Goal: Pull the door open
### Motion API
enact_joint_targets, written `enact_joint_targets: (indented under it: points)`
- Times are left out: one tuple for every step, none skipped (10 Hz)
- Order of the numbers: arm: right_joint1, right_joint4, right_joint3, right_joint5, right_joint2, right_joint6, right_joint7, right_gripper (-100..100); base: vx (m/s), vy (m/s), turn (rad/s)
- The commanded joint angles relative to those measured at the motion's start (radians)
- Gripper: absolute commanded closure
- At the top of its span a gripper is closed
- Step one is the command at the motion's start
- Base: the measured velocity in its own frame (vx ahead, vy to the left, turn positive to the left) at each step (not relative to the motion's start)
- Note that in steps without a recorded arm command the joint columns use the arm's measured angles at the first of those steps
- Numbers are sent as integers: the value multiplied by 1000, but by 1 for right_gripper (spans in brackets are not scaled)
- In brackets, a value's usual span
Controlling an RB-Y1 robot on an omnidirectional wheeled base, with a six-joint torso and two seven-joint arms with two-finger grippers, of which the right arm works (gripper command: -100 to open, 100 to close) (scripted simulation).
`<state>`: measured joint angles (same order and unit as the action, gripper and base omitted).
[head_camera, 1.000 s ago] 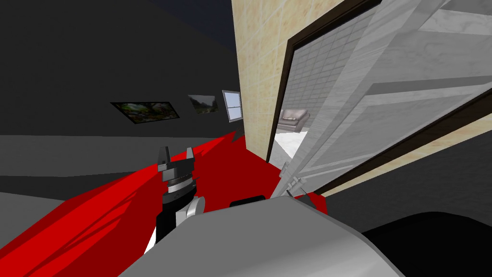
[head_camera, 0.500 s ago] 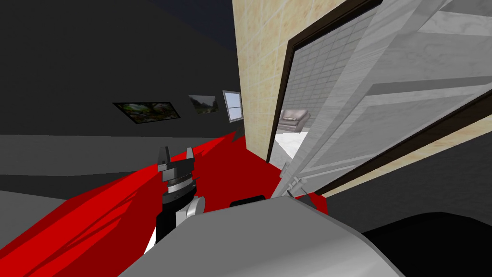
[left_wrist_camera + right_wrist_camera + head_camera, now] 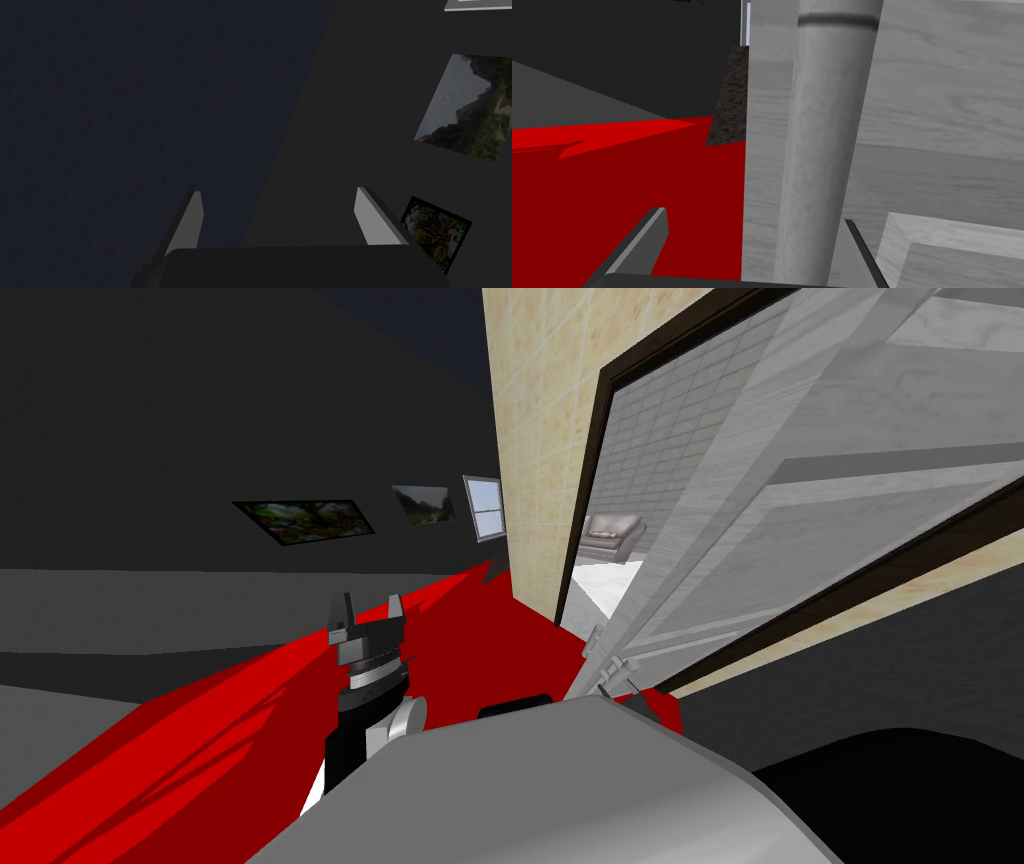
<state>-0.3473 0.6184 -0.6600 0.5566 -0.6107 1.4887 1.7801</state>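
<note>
The pale grey panelled door (image 3: 800,518) stands ajar in its dark frame (image 3: 597,468), its upright bar handle (image 3: 827,125) between the widely spread fingers of the right pincer (image 3: 754,217), while the left pincer (image 3: 367,610), also spread wide, hangs over the red floor (image 3: 200,738) well apart from the door.

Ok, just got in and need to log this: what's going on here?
The robot is working on a pale grey door, which stands ajar. Its right end effector is open around the door's grey bar handle, not clamped on it. The left end effector is open too, held over the red floor.
</note>
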Motion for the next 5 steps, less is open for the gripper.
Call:
enact_joint_targets:
  points:
    - [8,-10,-30,-22,38,6,5,100,-5,1,6]
    - [8,-10,-30,-22,38,6,5,100,-12,10,14]
    - [8,-10,-30,-22,38,6,5,100,7,2,-20]
    - [8,-36,-30,-22,38,6,5,100,19,1,14]
    - [8,-46,-30,-22,38,6,5,100,15,0,7]
